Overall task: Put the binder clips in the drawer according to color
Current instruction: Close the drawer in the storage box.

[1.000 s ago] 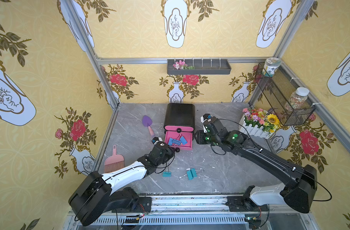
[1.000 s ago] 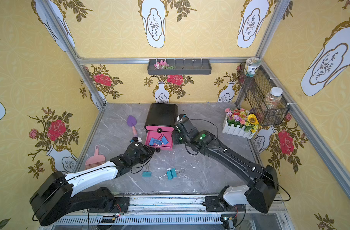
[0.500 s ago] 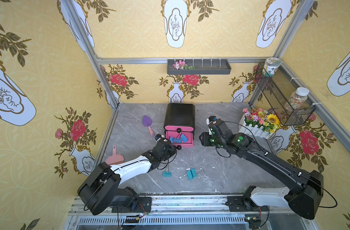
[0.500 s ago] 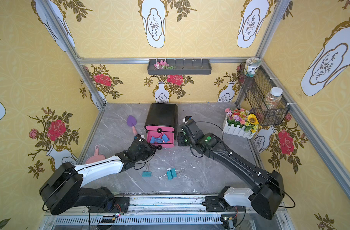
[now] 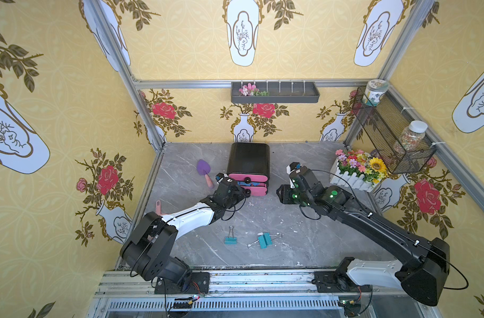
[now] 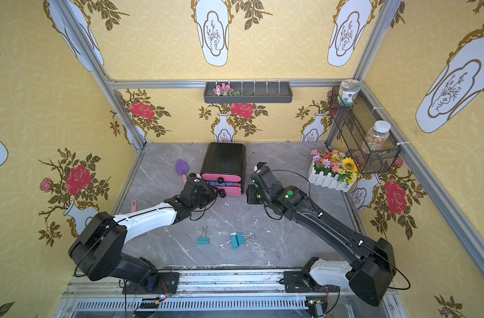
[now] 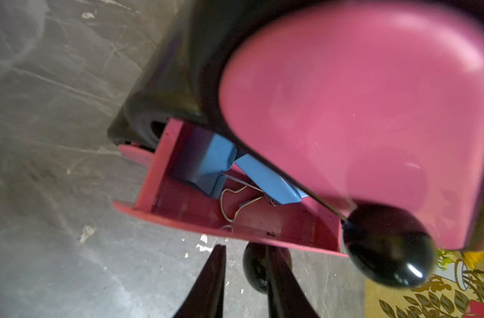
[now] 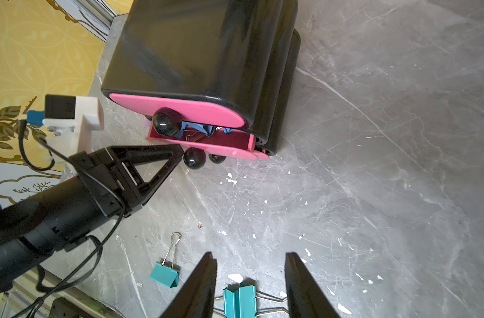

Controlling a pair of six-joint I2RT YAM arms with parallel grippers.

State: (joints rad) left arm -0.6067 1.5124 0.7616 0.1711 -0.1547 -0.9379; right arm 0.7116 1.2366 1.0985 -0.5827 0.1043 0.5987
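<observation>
The black rounded cabinet (image 5: pixel 248 161) stands near the back wall. Its middle pink drawer (image 7: pixel 152 179) juts slightly past the front edge, with blue binder clips (image 7: pixel 207 157) inside. The left gripper (image 7: pixel 246 256) touches the side of that drawer's round black knob (image 7: pixel 256 275), fingers slightly parted, one clear of it. The right gripper (image 8: pixel 250 254) hangs spread and empty beside the cabinet's right edge. Teal binder clips (image 5: pixel 231 240) lie on the open grey marble tabletop (image 5: pixel 318 234).

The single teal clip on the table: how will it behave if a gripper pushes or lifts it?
The teal clip seems to lie on a flat side, so it would probably slide, not roll, on the smooth table. Its thin wire handle likely pivots if gripped there. It looks small, so probably light.
</observation>
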